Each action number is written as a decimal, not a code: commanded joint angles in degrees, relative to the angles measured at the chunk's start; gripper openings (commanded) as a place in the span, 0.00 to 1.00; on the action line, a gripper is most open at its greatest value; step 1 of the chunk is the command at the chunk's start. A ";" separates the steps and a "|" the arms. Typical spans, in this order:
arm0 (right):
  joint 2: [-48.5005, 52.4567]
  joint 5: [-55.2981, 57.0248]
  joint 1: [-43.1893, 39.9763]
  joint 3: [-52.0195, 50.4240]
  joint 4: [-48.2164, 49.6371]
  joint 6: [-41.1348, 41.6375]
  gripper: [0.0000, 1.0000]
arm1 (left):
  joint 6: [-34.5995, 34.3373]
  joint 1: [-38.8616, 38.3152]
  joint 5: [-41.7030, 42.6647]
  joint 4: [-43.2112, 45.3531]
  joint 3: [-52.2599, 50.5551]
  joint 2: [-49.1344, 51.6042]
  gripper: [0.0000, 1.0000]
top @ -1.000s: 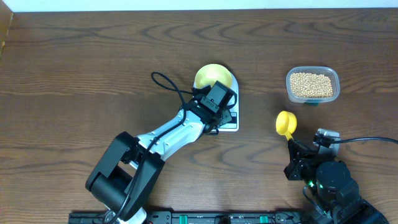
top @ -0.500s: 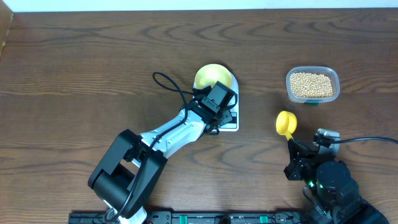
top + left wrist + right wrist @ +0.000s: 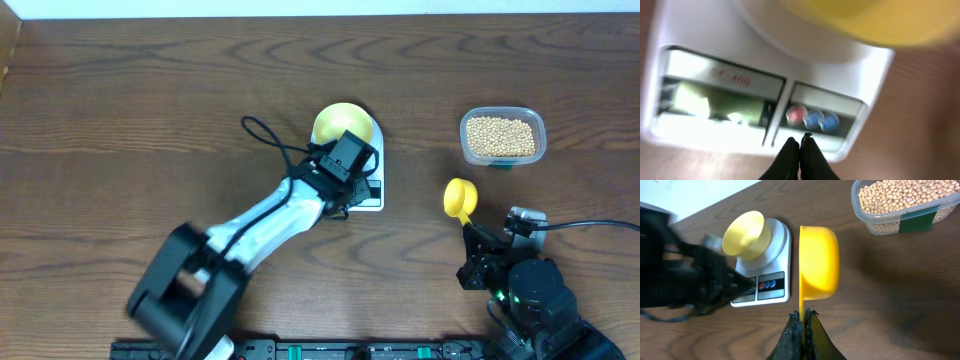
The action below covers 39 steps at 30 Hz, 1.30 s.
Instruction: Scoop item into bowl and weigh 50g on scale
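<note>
- The white digital scale point(image 3: 373, 201) stands near the middle of the wooden table point(image 3: 140, 100), with its display and buttons on the side facing the robot.
- The small pale yellow bowl point(image 3: 343, 122) sits on the far part of the scale's platform. Its inside shows only plain yellow in the right wrist view.
- The left arm point(image 3: 270, 215) reaches diagonally over the table, and its end covers a big part of the scale from above.
- The left gripper point(image 3: 800, 149) has its two black fingers pressed together with nothing between them. The tips are at the front edge of the scale, just beside the red button point(image 3: 796, 115) and the blue button point(image 3: 813, 119).
- I cannot tell if the tips touch the scale, because the left wrist view is blurred.
- The display point(image 3: 715, 102) is bright, but its digits cannot be read.
- The beans point(image 3: 501, 135) lie in a clear plastic tub point(image 3: 541, 130) on the far right part of the table, well apart from the scale. The tub is nearly full.
- The yellow measuring scoop point(image 3: 460, 197) is between the scale and the tub, a little nearer to the robot.
- The right gripper point(image 3: 801, 324) is closed around the thin handle of the scoop. The cup of the scoop points away from the robot.
- In the right wrist view the cup of the scoop is just to the right of the scale, and the tub is further away on the right.
</note>
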 commanded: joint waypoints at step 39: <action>31.32 -2.62 -21.22 0.59 35.06 16.33 0.01 | 10.10 45.94 -25.22 -1.66 -0.04 -19.61 0.07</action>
